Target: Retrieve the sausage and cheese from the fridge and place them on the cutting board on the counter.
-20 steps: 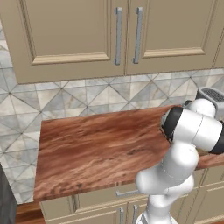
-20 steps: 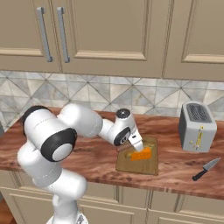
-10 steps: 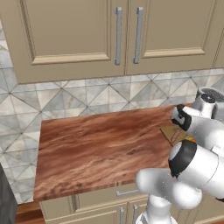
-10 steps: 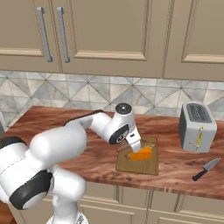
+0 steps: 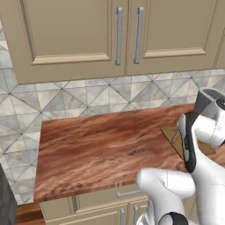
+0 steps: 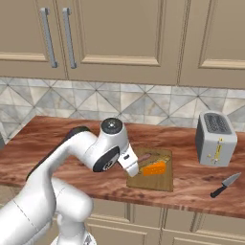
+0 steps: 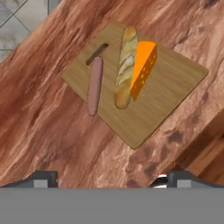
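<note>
Pincer point(image 7: 109, 181) released, jaws spread wide, gripping nothing, hanging above the counter point(image 7: 52, 131) just short of the board's near edge. Ahead of the tips: board point(image 7: 170, 87) lying flat on the counter, one corner pointing back toward the pincer. On the board, sausage point(image 7: 94, 85) ahead and slightly to the left, lying lengthwise beside the handle slot, its near end poking just over the board's edge. Next to it on the right, a baguette point(image 7: 124, 65), roughly parallel. Cheese point(image 7: 143, 68) touching the baguette's right side, resting tilted against it, ahead and a little right of the pincer.

From the right base camera: board point(image 6: 162, 179) partly hidden behind the wrist, cheese point(image 6: 154, 168) and sausage point(image 6: 143, 157) peeking out beside the hand. Farther right, well apart from the pincer, a toaster point(image 6: 216, 139) upright on the counter point(image 6: 57, 139) and a knife point(image 6: 225, 184) lying near the front edge.

From the left base camera: corner of the board point(image 5: 173, 136) showing past the arm, toaster point(image 5: 210, 102) behind it.
</note>
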Robot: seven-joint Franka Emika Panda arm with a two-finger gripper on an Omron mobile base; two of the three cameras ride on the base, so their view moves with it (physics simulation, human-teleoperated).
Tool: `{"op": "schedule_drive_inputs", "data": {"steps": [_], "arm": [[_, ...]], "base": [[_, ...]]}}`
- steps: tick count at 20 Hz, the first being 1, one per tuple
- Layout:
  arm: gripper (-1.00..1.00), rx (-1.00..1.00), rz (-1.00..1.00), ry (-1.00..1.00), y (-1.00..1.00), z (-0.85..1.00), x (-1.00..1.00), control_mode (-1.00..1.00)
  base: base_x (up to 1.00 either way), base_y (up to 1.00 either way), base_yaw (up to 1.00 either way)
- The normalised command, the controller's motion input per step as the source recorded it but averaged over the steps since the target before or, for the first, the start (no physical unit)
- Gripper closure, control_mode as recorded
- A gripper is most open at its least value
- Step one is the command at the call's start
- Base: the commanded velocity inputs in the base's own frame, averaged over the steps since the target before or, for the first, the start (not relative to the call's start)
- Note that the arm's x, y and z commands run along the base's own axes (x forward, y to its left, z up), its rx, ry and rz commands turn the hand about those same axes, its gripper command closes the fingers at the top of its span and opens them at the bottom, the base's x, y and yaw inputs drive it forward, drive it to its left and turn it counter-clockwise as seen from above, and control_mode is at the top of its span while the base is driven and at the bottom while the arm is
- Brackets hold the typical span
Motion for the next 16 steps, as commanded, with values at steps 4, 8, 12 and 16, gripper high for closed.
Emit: {"op": "schedule_drive_inputs", "data": {"steps": [4, 8, 12, 16], "arm": [[-1.00, -0.06, 0.20, -0.03, 0.67, 0.22, -1.00, -1.00], [-1.00, -0.08, 0.21, -0.01, 0.69, 0.11, -1.00, -1.00], [-1.00, -0.08, 0.20, 0.00, 0.74, 0.00, -1.00, -1.00], [-1.00, -0.05, 0.19, 0.00, 0.53, 0.04, -1.00, -1.00]], "base": [[0.00, 0.00, 0.00], [0.00, 0.00, 0.00], [0.00, 0.00, 0.00], [0.00, 0.00, 0.00]]}}
